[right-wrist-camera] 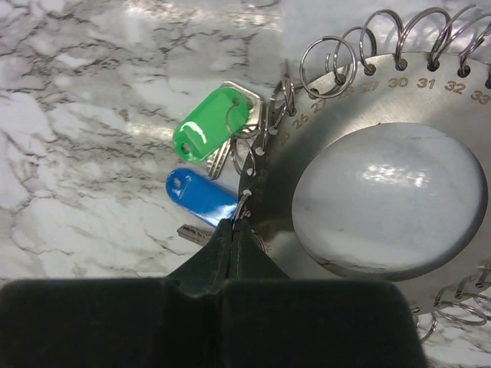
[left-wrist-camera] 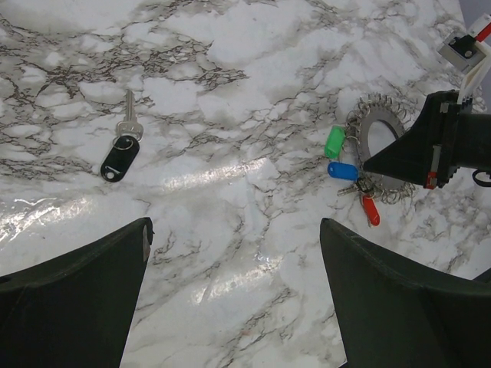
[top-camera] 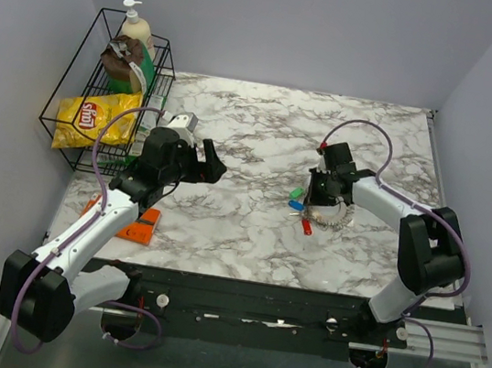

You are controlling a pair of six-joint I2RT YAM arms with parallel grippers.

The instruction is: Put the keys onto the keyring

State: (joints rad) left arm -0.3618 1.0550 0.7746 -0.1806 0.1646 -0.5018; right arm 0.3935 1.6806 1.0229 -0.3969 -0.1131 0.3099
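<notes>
Silvery keyring [right-wrist-camera: 307,130] sits mid-right on the table [top-camera: 266,113] — right hand [right-wrist-camera: 234,226] clamped on its rim beside the blue key [right-wrist-camera: 199,195], dragging it across the table; left hand [left-wrist-camera: 235,230] agape. Next likely means fetching the loose black-tagged key [left-wrist-camera: 121,153].

The left arm stretches forward and inward, the left tool [left-wrist-camera: 234,226] spread wide (both fingers well apart). The right arm folds back toward the centre, wrist tipped down, the right tool [right-wrist-camera: 234,228] pinched fully closed.
</notes>
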